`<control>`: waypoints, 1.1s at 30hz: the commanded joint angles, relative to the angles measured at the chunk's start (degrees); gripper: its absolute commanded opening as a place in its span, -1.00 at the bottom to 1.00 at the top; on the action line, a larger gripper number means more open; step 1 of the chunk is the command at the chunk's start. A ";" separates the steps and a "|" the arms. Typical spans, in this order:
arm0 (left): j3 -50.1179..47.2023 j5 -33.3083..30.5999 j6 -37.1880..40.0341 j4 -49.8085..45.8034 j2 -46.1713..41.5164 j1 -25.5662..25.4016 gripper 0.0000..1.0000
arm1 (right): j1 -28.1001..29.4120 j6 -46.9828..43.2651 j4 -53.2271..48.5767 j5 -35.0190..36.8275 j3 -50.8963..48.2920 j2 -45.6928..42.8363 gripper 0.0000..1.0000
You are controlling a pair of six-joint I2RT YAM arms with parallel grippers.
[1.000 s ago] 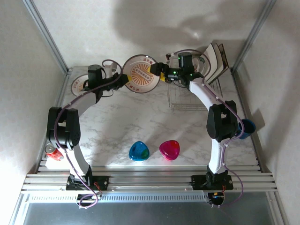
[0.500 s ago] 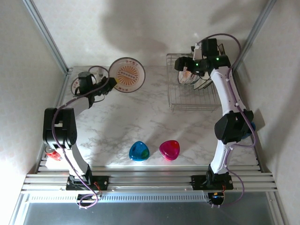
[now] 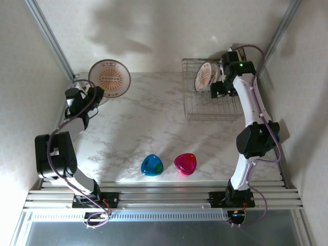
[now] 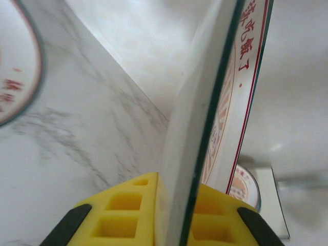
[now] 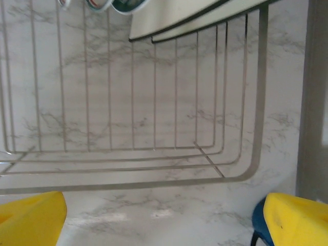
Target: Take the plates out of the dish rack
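Observation:
My left gripper (image 3: 95, 92) is shut on the lower edge of a round white plate (image 3: 109, 78) with a dark rim, holding it upright above the table's far left corner. In the left wrist view the yellow fingers (image 4: 128, 210) pinch that plate (image 4: 205, 118) edge-on. Another round plate (image 4: 15, 61) lies flat on the marble beside it. My right gripper (image 3: 218, 87) hangs open over the dish rack (image 3: 190, 110), where a round plate (image 3: 205, 76) stands on edge. Through the right wrist camera the rack wires (image 5: 154, 148) and cream plate edges (image 5: 195, 15) show beyond the open gripper (image 5: 164, 220).
A blue dish (image 3: 152, 165) and a pink dish (image 3: 185, 163) sit near the table's front edge. A blue mug (image 5: 259, 225) stands right of the rack. Metal frame posts and walls close in the back corners.
The left arm has swung the round plate from the back middle to the far left corner. The right gripper has left that plate and moved back over the rack.

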 commanded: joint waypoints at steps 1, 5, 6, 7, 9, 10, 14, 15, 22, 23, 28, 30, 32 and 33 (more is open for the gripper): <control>-2.75 -5.86 -3.30 5.76 -3.95 1.57 -1.00 | -0.40 -1.55 -0.33 1.06 -1.88 -3.10 0.98; -7.15 -8.79 -7.91 9.38 -5.08 3.89 -1.00 | -0.41 -1.61 1.41 -0.70 -4.10 -3.57 0.98; -8.06 -9.35 -8.89 10.18 -5.09 4.46 -1.00 | -0.44 -1.65 1.66 -0.93 -4.45 -3.72 0.98; -9.03 -10.16 -9.96 10.82 -5.18 4.93 -1.00 | -0.47 -1.65 2.02 -1.07 -4.80 -3.75 0.98; -10.65 -12.07 -11.14 11.63 -5.52 5.56 -1.00 | -0.40 -1.86 2.25 -1.60 -5.12 -3.70 0.98; -11.22 -13.42 -11.26 11.49 -5.77 5.69 -1.00 | -0.37 -1.92 2.41 -1.69 -5.14 -3.73 0.98; -11.14 -15.39 -11.42 11.38 -5.06 5.88 -1.00 | -0.36 -2.18 2.73 -2.14 -5.03 -3.43 0.98; -10.76 -15.56 -11.44 11.45 -4.35 5.92 -1.00 | -0.38 -2.18 2.78 -2.31 -4.90 -3.28 0.98; -8.00 -17.41 -11.65 12.25 1.63 6.01 -1.00 | -0.40 -2.14 3.13 -3.45 -4.13 -2.24 0.98; -7.54 -17.40 -11.93 12.61 2.68 6.01 -1.00 | -0.34 -2.14 3.15 -3.64 -4.02 -2.01 0.98; -5.44 -17.81 -12.76 14.54 7.91 5.77 -1.00 | -0.14 -2.09 2.96 -3.96 -3.29 -1.05 0.98; -4.48 -18.27 -12.26 14.39 9.14 5.62 -1.00 | 0.06 -2.09 2.96 -3.89 -3.02 -0.63 0.98; -3.52 -18.83 -11.81 14.04 10.29 5.49 -1.00 | 0.14 -2.03 2.87 -3.84 -2.67 -0.26 0.98; -2.92 -18.90 -11.63 13.84 11.06 5.48 -1.00 | 0.18 -2.01 2.87 -3.89 -2.51 0.00 0.98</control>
